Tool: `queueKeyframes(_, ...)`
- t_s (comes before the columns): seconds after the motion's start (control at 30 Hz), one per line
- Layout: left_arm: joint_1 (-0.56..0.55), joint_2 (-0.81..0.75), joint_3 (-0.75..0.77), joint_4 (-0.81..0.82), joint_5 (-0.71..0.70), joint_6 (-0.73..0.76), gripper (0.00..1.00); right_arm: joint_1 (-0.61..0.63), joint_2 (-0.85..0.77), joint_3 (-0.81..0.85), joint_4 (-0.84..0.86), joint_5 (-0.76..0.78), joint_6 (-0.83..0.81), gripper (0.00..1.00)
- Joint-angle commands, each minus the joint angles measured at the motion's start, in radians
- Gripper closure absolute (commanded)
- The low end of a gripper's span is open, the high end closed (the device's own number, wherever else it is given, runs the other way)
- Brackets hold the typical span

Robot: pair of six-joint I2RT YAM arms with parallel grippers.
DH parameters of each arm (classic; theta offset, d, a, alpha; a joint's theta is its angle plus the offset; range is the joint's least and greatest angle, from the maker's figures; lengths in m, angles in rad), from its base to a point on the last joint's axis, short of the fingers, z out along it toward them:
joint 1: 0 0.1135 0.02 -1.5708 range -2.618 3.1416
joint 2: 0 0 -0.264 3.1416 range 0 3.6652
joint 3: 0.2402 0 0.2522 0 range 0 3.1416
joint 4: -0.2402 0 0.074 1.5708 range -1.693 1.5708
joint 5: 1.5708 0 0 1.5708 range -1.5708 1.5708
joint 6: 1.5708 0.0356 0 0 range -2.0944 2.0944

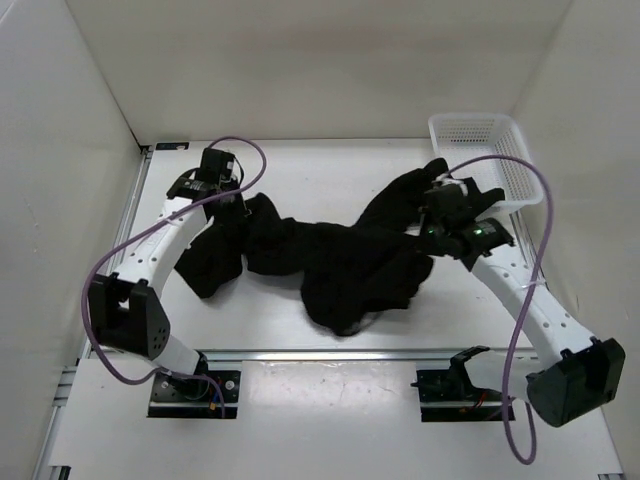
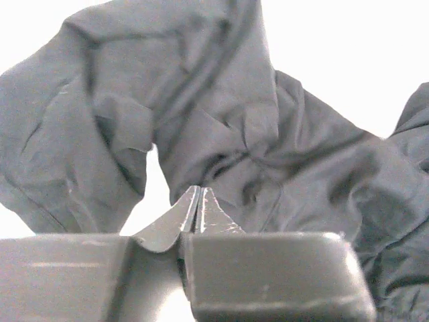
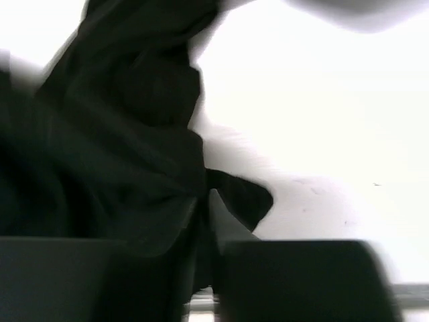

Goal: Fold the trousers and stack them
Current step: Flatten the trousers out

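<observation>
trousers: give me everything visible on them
The trousers are plain black, matte, soft cloth. They are heavily wrinkled and unfolded, sprawled in a bunched band across the white table from left-centre to the right rear. One end lies by the left arm. The other reaches up beside the white mesh basket, and contact there is unclear. The left gripper is shut with its tips at a fold. The right gripper is shut on the cloth. No marks show.

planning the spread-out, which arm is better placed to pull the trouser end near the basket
right: the right gripper is shut on the trousers beside the basket; the left gripper sits at their far end
</observation>
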Motion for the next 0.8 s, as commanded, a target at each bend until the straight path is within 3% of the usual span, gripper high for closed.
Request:
queueKeyframes(0.0, -0.019, -0.055, 0.049, -0.006, 0.060, 0.018, 0.83, -0.189, 0.011, 0.067, -0.029, 0.009, -0.095, 0.82)
queueKeyframes(0.03, -0.019, -0.055, 0.062, -0.006, 0.083, 0.018, 0.72, -0.228, 0.081, 0.104, -0.020, -0.015, -0.109, 0.53)
queueKeyframes(0.07, -0.028, -0.040, 0.094, -0.006, 0.083, 0.018, 0.58, -0.260, 0.127, 0.203, -0.020, -0.043, -0.109, 0.38)
queueKeyframes(0.1, -0.028, -0.020, 0.111, -0.029, 0.083, 0.018, 0.50, -0.282, 0.202, 0.258, -0.039, -0.068, -0.109, 0.25)
queueKeyframes(0.17, -0.028, -0.009, 0.156, -0.067, 0.036, 0.027, 0.35, -0.268, 0.225, 0.369, -0.052, -0.117, -0.109, 0.24)
queueKeyframes(0.27, -0.019, -0.017, 0.117, -0.097, -0.029, 0.016, 0.32, -0.114, 0.165, 0.339, -0.052, -0.092, -0.077, 0.27)
queueKeyframes(0.3, -0.004, -0.026, 0.092, -0.097, -0.043, 0.016, 0.35, -0.078, 0.142, 0.307, -0.041, -0.104, -0.065, 0.27)
queueKeyframes(0.33, 0.006, -0.044, 0.066, -0.097, -0.043, 0.001, 0.47, -0.041, 0.114, 0.266, -0.030, -0.105, -0.043, 0.27)
queueKeyframes(0.37, 0.015, -0.055, 0.038, -0.097, -0.043, -0.010, 0.51, 0.026, 0.087, 0.168, -0.030, -0.105, -0.016, 0.29)
queueKeyframes(0.43, 0.039, -0.096, -0.066, -0.087, -0.043, -0.025, 0.52, 0.077, -0.008, 0.057, -0.030, -0.146, 0.079, 0.27)
queueKeyframes(0.47, 0.053, -0.113, -0.139, -0.063, 0.000, -0.042, 0.39, 0.112, -0.085, -0.056, -0.030, -0.161, 0.116, 0.26)
queueKeyframes(0.5, 0.053, -0.128, -0.173, -0.063, 0.012, -0.054, 0.33, 0.128, -0.126, -0.112, -0.030, -0.181, 0.150, 0.22)
queueKeyframes(0.53, 0.053, -0.159, -0.206, -0.046, 0.028, -0.064, 0.19, 0.144, -0.168, -0.162, -0.030, -0.196, 0.217, 0.12)
queueKeyframes(0.57, 0.053, -0.170, -0.238, -0.034, 0.037, -0.074, 0.06, 0.180, -0.240, -0.205, -0.039, -0.209, 0.244, 0.08)
queueKeyframes(0.6, 0.024, -0.170, -0.288, -0.018, 0.048, -0.087, 0.00, 0.201, -0.268, -0.271, -0.039, -0.218, 0.270, 0.05)
queueKeyframes(0.7, 0.003, -0.101, -0.318, 0.017, 0.058, -0.113, 0.00, 0.325, -0.274, -0.309, -0.050, -0.206, 0.345, 0.00)
queueKeyframes(0.73, 0.003, -0.072, -0.318, 0.040, 0.049, -0.122, 0.00, 0.420, -0.251, -0.309, -0.040, -0.166, 0.376, 0.00)
queueKeyframes(0.77, 0.003, -0.013, -0.318, 0.040, 0.040, -0.122, 0.05, 0.474, -0.174, -0.298, -0.029, -0.131, 0.393, 0.00)
